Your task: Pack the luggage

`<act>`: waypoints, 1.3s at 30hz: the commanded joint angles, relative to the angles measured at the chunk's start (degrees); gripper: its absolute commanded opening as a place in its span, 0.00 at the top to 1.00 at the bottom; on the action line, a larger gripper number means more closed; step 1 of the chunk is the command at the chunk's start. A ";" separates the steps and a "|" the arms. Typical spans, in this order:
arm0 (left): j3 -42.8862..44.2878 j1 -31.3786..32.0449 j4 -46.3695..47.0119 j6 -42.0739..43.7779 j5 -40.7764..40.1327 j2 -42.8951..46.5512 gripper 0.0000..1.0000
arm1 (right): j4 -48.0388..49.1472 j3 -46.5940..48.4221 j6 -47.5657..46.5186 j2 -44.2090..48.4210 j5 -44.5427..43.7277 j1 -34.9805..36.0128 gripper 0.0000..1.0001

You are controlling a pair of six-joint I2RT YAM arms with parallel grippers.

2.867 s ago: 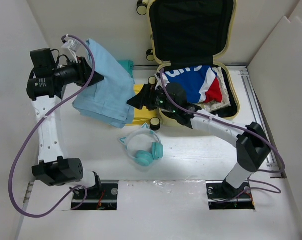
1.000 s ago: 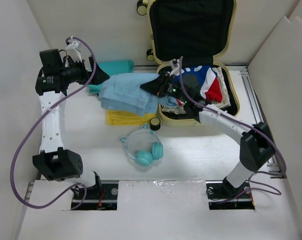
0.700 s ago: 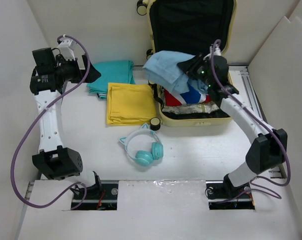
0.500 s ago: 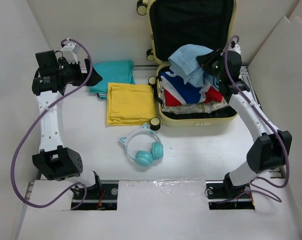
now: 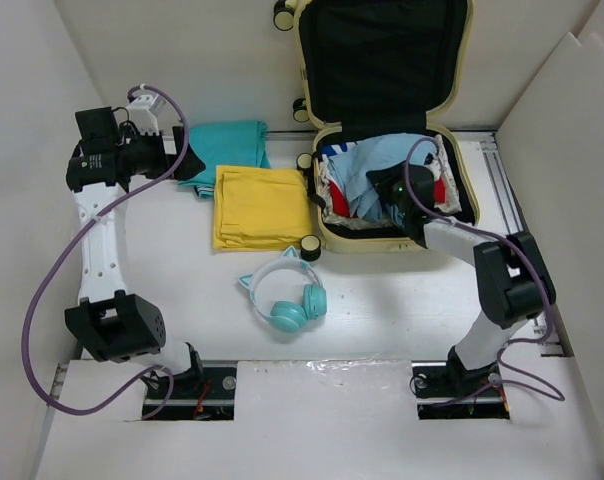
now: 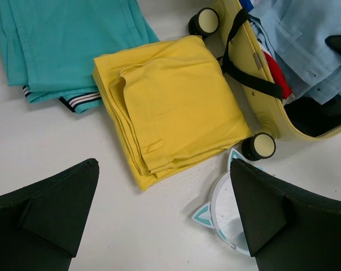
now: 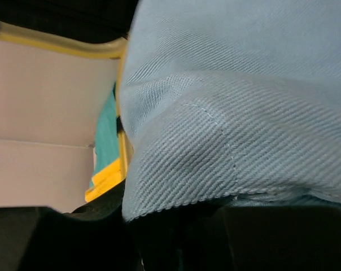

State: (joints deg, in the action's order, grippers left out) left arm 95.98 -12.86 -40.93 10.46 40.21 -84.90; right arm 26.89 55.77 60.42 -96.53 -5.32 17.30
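The luggage [image 5: 382, 243] lies open at the back right, its lid up against the wall and its yellow rim [image 6: 266, 110] also in the left wrist view. A light-blue garment [image 5: 367, 165] lies crumpled in it over red, white and blue clothes. My right gripper [image 5: 384, 190] is down inside the case against that cloth. The light-blue garment [image 7: 232, 84] fills most of the right wrist view. My left gripper [image 5: 194, 163] hangs open above the table by the teal garment [image 5: 227, 145], with nothing between its fingers [image 6: 74, 197].
A folded yellow garment [image 5: 262, 205] lies left of the case, beside the teal garment [image 6: 63, 39]. White and teal cat-ear headphones [image 5: 282, 290] lie in front of them. White walls close in the table on the left, back and right.
My right gripper carried the light-blue garment from the table's middle up over the case and has come down into it with the cloth. The left arm has barely moved.
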 commanded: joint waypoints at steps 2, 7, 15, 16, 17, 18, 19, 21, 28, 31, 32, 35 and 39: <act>-0.45 -0.06 -0.38 1.41 -0.30 2.20 0.00 | 1.08 7.73 -2.98 1.17 2.15 5.11 0.57; -0.97 -0.06 -0.38 1.41 0.22 2.20 0.00 | -27.65 18.24 -16.38 3.88 1.54 8.54 0.15; -1.50 -0.06 0.23 1.32 1.37 -0.17 0.00 | -56.32 14.90 -25.88 17.07 3.55 6.53 0.07; -1.50 -0.06 0.23 1.32 1.89 -0.70 0.00 | -57.99 13.50 -27.80 19.34 4.26 5.82 0.07; -1.50 -0.06 0.84 1.32 1.89 -0.70 0.00 | -58.79 12.88 -28.34 20.41 5.14 4.95 0.07; -1.50 -0.06 0.85 0.71 2.50 -0.70 0.00 | -58.80 12.87 -28.95 21.55 6.54 3.72 0.09; -1.50 -0.06 0.85 0.70 2.51 -1.31 0.00 | -58.80 12.09 -29.65 22.69 6.55 0.66 0.09; -0.98 -0.06 0.85 0.70 3.12 -1.84 0.00 | -58.80 12.08 -31.50 24.37 6.55 -3.22 0.15; -0.97 -0.06 0.85 0.18 2.60 -1.84 0.00 | -52.74 15.24 -39.85 12.36 15.50 -16.60 0.40; -0.97 -0.06 0.85 0.18 1.29 -0.71 0.00 | -53.26 18.24 -41.53 5.49 17.63 -16.60 0.28; -0.97 -0.06 0.85 0.18 1.28 -0.70 0.00 | -52.48 18.24 -42.05 4.52 18.58 -17.21 0.26; -1.50 -0.06 0.85 0.70 0.75 -0.70 0.00 | -50.81 16.66 -41.35 2.75 19.12 -18.26 0.19; -2.03 -0.06 0.85 0.70 0.75 -0.70 0.00 | -45.54 13.41 -40.74 0.03 21.91 -19.58 0.15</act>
State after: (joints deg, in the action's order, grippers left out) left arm 94.67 -12.86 -41.30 11.09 40.86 -87.53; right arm -25.26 69.97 20.69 -96.64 12.78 -1.10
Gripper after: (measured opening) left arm 0.997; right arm 0.838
